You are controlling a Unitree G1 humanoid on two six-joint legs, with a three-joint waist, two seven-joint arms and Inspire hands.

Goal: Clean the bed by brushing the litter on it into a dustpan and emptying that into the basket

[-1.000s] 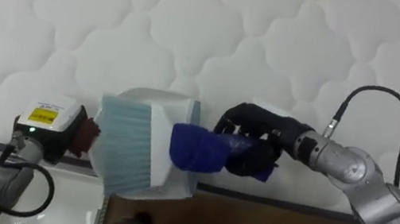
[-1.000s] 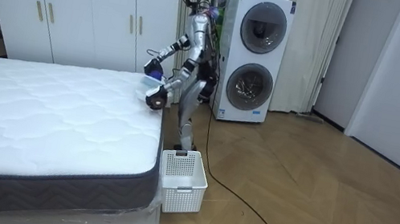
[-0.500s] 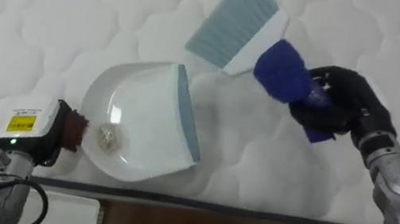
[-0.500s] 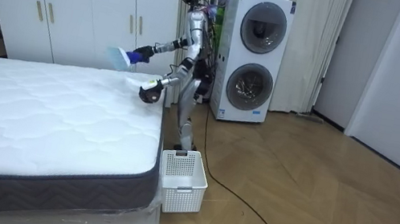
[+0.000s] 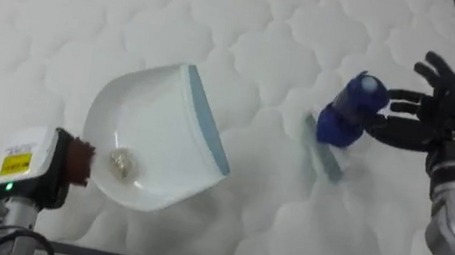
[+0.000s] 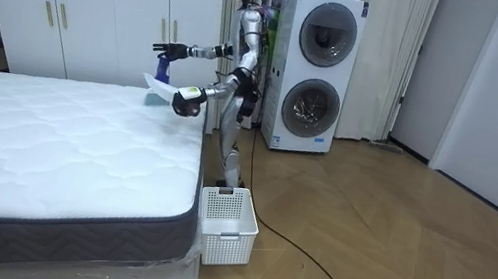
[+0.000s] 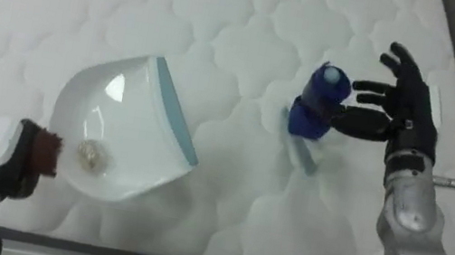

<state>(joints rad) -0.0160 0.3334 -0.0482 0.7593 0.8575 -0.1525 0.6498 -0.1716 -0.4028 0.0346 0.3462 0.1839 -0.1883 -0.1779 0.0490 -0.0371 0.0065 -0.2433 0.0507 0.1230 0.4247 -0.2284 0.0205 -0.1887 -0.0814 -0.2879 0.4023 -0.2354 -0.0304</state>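
Robot's right hand spreads open against an upright blue-handled brush on the bed. Its left hand meets a white dustpan, grip impossible to tell.

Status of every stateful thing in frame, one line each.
dustpan: at the left hand, small scrap inside
brush: bristles down on the mattress, blue handle up
right hand: open, fingers spread beside the brush handle
washer doors: shut
wardrobe doors: shut
basket: upright on the floor
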